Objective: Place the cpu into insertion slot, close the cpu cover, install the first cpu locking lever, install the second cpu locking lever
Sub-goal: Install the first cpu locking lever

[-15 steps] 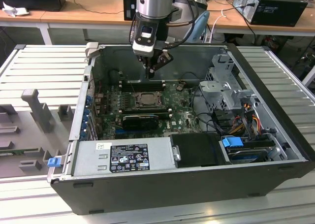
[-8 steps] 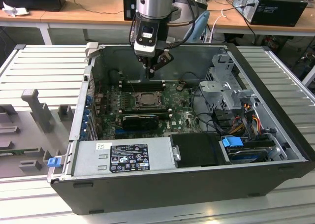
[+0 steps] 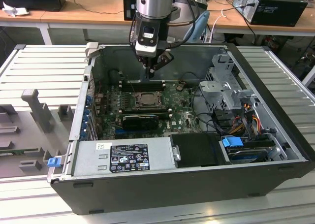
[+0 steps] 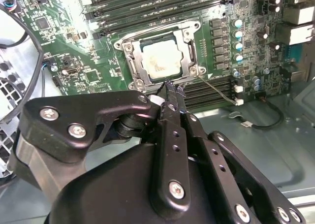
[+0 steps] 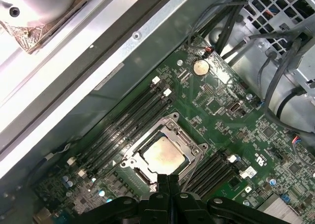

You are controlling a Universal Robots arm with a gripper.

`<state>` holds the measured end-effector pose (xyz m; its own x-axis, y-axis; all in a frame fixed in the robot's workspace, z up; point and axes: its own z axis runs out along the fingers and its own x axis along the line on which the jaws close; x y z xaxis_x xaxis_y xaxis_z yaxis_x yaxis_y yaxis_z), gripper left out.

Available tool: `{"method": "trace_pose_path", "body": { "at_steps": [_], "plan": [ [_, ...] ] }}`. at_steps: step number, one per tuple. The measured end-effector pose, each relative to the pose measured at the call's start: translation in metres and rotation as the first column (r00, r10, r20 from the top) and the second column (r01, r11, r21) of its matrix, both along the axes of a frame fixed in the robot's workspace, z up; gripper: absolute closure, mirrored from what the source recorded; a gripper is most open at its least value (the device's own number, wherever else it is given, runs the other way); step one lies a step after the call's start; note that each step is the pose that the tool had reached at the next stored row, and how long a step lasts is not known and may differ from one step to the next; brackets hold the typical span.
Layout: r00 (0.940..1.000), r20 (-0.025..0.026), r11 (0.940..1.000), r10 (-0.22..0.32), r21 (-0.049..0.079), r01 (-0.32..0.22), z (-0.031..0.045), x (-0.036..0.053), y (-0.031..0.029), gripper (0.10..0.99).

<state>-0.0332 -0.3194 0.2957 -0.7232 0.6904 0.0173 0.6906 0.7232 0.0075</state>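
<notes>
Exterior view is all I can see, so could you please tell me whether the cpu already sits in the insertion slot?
Observer: Yes, in both wrist views the cpu lies flat in the insertion slot, tan face up.
Operator: Is the cpu cover down?
Observer: The cpu cover lies flat, framing the chip.
Operator: And the hand?
Observer: The hand is shut, tips close to the cover's edge.

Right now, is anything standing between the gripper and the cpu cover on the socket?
Nothing visible does. In the second wrist view the gripper, jaws shut, hangs close to the near edge of the cpu cover, and no cable or part crosses the gap between them. The cpu lies framed by that cover's square opening.
</notes>
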Motion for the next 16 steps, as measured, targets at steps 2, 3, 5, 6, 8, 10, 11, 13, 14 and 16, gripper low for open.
{"method": "trace_pose_path", "body": {
  "at_steps": [2,3,5,6,8,10,11,13,14,16],
  "plan": [
    [0.9999,0.0000,0.9999,0.015,0.000,-0.015,0.0000,0.0000,0.0000,0.980],
    [0.9998,0.0000,0.9998,0.019,0.000,-0.019,0.0000,0.0000,0.0000,0.980],
    [0.9996,0.0000,0.9996,0.028,0.000,-0.028,0.0000,0.0000,0.0000,0.980],
    [0.9995,0.0000,0.9995,0.031,0.000,-0.031,0.0000,0.0000,0.0000,0.980],
    [0.9993,-0.0001,0.9993,0.038,0.000,-0.038,0.0000,0.0000,0.0000,0.980],
    [0.9990,0.0000,0.9990,0.045,0.000,-0.045,0.0000,0.0000,0.0000,0.980],
    [0.9988,0.0000,0.9988,0.050,0.000,-0.050,0.0000,0.0000,0.0000,0.980],
    [0.9985,0.0000,0.9985,0.055,0.000,-0.055,0.0000,0.0001,0.0000,0.980],
    [0.9984,0.0000,0.9984,0.057,0.000,-0.057,0.0000,0.0001,0.0000,0.980],
    [0.9976,0.0000,0.9976,0.069,0.000,-0.069,0.0000,0.0001,0.0000,0.980]
  ]
}}
